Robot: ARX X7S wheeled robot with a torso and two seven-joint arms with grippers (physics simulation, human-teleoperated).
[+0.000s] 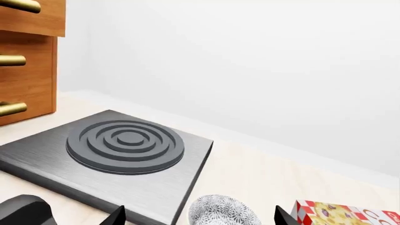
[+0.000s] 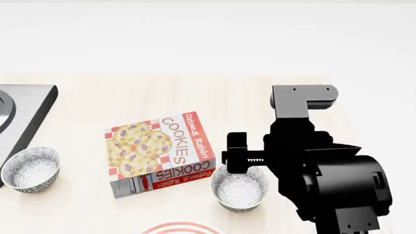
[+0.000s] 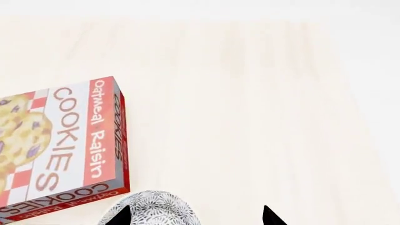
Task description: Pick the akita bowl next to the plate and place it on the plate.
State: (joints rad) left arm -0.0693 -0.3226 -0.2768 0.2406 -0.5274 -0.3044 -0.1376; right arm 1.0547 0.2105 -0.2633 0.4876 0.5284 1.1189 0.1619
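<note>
The akita bowl (image 2: pixel 240 189) stands right of the cookie box, just above the plate (image 2: pixel 182 227), of which only a red-ringed sliver shows at the head view's bottom edge. My right arm (image 2: pixel 312 165) hangs over this bowl. In the right wrist view the bowl (image 3: pixel 156 209) sits by one fingertip of the open right gripper (image 3: pixel 195 216), off-centre in the gap. A second, identical bowl (image 2: pixel 29 169) stands at the far left. It shows in the left wrist view (image 1: pixel 222 212) between the tips of my open left gripper (image 1: pixel 200 218), which holds nothing.
An Oatmeal Raisin cookie box (image 2: pixel 159 151) lies flat between the two bowls. A grey stove plate with a ringed burner (image 1: pixel 125 145) is by the left bowl, with a wooden drawer cabinet (image 1: pixel 28 61) beyond it. A white wall runs behind the table.
</note>
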